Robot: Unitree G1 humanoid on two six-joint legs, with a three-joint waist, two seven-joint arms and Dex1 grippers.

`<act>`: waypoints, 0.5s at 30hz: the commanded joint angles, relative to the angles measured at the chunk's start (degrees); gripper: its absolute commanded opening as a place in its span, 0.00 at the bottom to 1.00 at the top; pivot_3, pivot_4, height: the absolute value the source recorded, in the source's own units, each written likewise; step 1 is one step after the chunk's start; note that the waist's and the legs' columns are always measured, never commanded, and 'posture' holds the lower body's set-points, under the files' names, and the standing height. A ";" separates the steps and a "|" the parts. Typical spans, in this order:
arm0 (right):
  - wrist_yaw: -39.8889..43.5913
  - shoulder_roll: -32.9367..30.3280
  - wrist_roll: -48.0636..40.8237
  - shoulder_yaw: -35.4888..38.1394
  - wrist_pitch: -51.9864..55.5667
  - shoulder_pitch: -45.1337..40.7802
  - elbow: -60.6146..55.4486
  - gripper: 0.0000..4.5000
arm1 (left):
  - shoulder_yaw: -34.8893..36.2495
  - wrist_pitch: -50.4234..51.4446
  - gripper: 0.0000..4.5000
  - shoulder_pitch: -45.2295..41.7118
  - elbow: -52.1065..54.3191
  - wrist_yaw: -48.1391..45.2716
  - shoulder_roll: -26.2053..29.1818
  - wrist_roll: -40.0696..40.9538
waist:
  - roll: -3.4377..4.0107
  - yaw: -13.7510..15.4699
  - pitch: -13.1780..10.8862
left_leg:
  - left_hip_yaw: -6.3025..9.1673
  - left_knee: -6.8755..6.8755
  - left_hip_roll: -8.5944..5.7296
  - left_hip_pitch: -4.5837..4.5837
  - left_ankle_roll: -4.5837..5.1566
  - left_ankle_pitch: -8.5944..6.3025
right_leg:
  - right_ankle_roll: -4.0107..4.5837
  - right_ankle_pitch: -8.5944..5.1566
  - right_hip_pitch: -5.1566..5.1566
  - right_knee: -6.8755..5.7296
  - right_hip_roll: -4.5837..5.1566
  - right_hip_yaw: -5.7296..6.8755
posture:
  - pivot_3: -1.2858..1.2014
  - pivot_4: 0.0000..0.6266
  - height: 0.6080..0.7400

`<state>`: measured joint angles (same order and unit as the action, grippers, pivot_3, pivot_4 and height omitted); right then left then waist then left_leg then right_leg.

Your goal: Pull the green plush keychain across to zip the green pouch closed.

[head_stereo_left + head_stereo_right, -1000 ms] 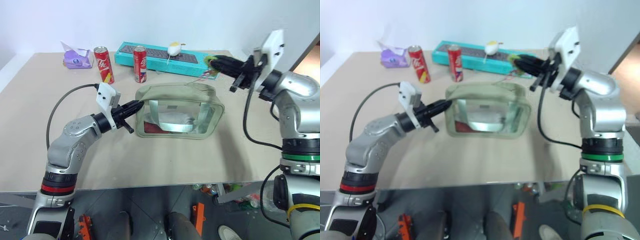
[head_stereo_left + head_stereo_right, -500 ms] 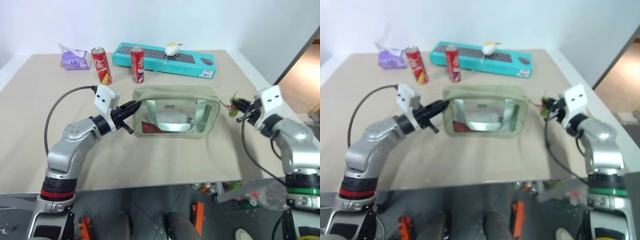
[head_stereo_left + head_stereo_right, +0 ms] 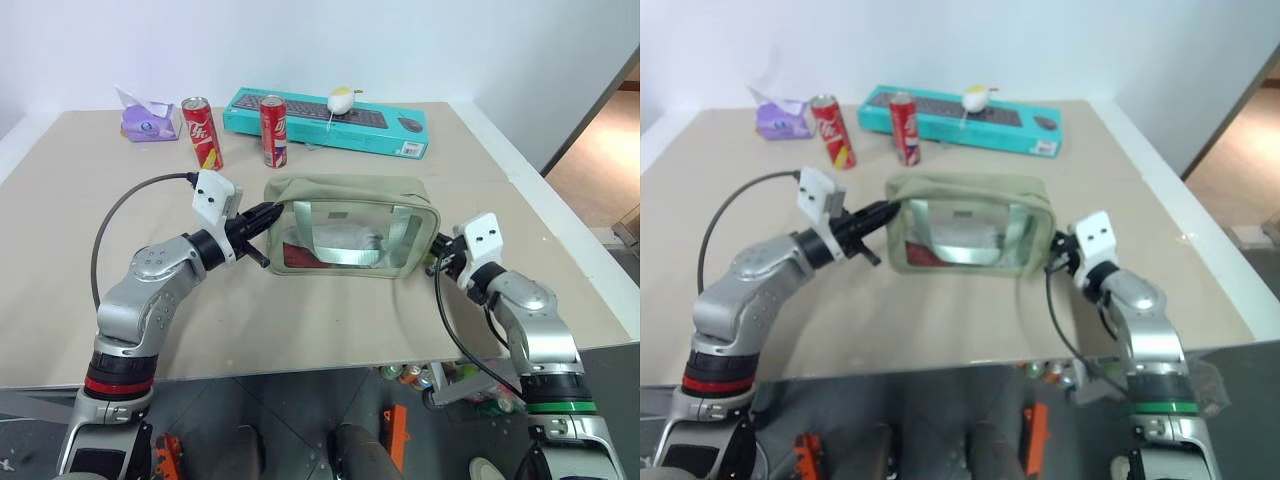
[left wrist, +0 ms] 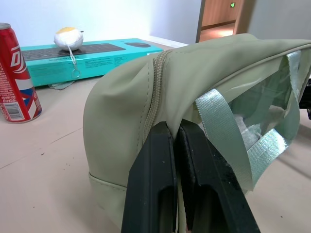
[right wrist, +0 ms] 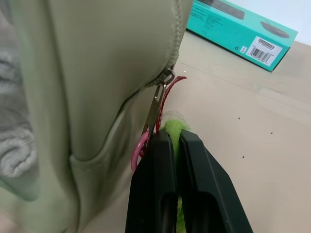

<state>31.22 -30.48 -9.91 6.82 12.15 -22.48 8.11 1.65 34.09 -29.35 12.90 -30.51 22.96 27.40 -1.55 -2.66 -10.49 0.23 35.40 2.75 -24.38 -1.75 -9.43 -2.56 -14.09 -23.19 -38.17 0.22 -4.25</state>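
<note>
Right end effector pinching green plush keychain, cans apparently clear

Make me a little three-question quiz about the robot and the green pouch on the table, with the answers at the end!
1. True or false: the right hand is pinched on the bright lime-green fuzzy plush keychain.
2. What does the left hand grip?
A. a red drink can
B. the end of the pale sage-green fabric pouch with clear windows
C. the teal keyboard box
3. Fill in: two red drink cans stand in front of the ____ keyboard box.

Key:
1. True; the metal zipper pull sits at the pouch's end beside that hand.
2. B
3. teal
</note>
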 commanded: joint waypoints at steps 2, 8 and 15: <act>1.13 -3.53 -3.06 5.31 0.65 -1.38 -1.87 0.20 | 1.50 1.95 0.21 -0.57 0.53 -0.42 -0.05 2.07 | 0.00 0.02 0.00 | 0.00 0.00 0.00 -0.02 0.00 0.00 | -0.01 -0.01 0.00 0.00 0.01 0.00 | 0.52 0.24 1.00; 5.00 -8.16 -12.14 13.37 5.33 -0.66 -9.07 0.64 | 6.15 2.27 0.65 -1.85 1.21 -1.31 1.45 6.15 | 0.00 0.00 -0.01 | 0.01 -0.01 -0.01 -0.13 0.01 -0.01 | -0.02 -0.03 -0.11 0.01 0.01 0.00 | 0.52 0.24 1.00; 11.24 -13.83 -20.32 19.90 10.76 4.80 -16.93 1.00 | 11.79 2.96 1.00 -1.50 2.38 -3.74 5.49 10.97 | -0.01 0.04 -0.01 | 0.02 -0.04 0.00 -0.11 0.02 -0.02 | 0.03 -0.06 -0.10 0.01 0.00 0.02 | 0.52 0.24 1.00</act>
<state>41.39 -42.02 -28.00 22.83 21.90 -18.37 -5.90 10.16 37.04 -30.37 12.55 -33.46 26.97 36.39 -1.56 -2.62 -10.50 0.25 35.37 2.74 -24.50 -1.73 -9.45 -2.54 -14.16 -23.29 -38.16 0.24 -4.23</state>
